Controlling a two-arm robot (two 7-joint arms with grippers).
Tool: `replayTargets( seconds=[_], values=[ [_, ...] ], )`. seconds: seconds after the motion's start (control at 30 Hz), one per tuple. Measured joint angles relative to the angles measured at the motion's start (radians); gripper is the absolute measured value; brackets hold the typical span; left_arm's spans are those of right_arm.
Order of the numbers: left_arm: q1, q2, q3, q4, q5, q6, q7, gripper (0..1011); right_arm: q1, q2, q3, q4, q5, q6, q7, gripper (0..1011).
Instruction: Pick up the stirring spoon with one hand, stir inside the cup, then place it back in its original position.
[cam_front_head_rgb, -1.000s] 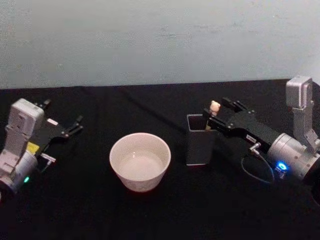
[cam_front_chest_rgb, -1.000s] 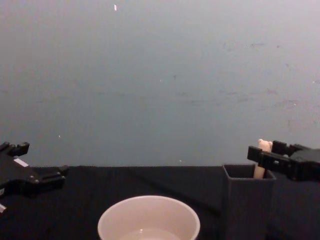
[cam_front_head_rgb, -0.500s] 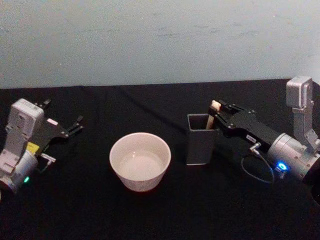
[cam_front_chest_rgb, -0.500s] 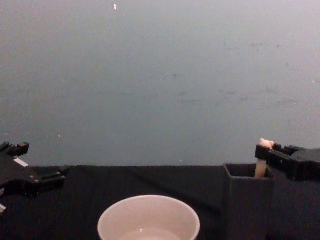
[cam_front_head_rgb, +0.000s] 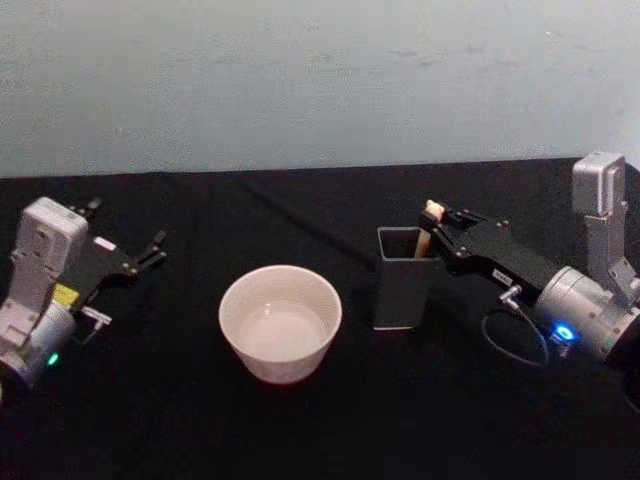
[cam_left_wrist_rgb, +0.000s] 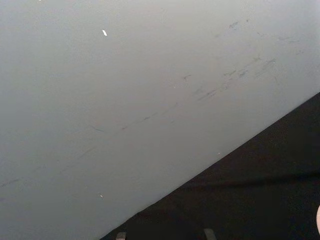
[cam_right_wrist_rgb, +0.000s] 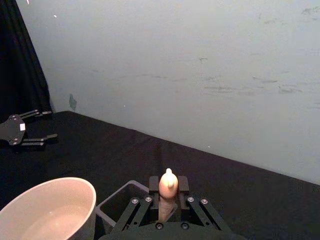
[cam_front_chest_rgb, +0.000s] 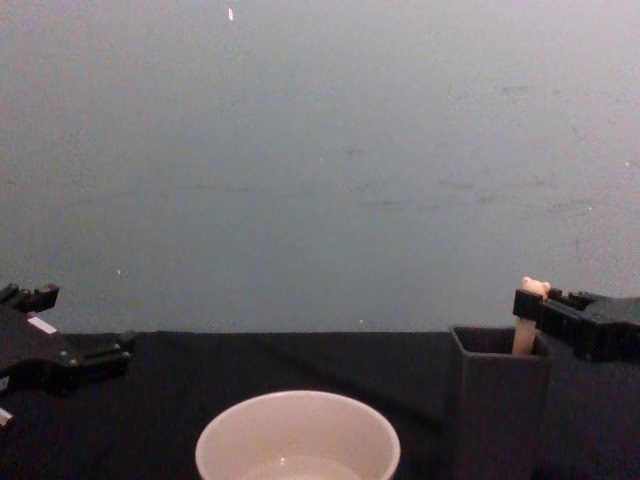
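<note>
The stirring spoon (cam_front_head_rgb: 431, 218) stands in the dark grey square holder (cam_front_head_rgb: 402, 280), with its peach bear-head top (cam_right_wrist_rgb: 168, 184) sticking out above the rim. My right gripper (cam_front_head_rgb: 437, 228) reaches in from the right and is shut on the spoon's handle just below the head; from the chest the gripper (cam_front_chest_rgb: 533, 303) sits at the holder's (cam_front_chest_rgb: 497, 400) top edge. The spoon's metal end is hidden inside the holder. To the holder's left stands the cream cup (cam_front_head_rgb: 280, 322), also seen as the cup (cam_front_chest_rgb: 297, 438). My left gripper (cam_front_head_rgb: 150, 252) hangs open at the far left.
A black cloth (cam_front_head_rgb: 320, 430) covers the table, ending at a pale wall (cam_front_head_rgb: 320, 80) behind. A grey cable (cam_front_head_rgb: 505, 345) loops under the right wrist. Open cloth lies between the cup and the left gripper (cam_front_chest_rgb: 90, 355).
The holder still stands upright. The right gripper has closed on the spoon. The left arm has stayed still.
</note>
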Motion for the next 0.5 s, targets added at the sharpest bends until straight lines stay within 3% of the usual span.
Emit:
replayTargets(
  seconds=[0.5],
  values=[
    [0.000, 0.000, 0.000, 0.000, 0.000, 0.000, 0.000, 1001, -0.001, -0.002, 0.002, -0.004, -0.010, -0.003, -0.001, 212]
  ],
)
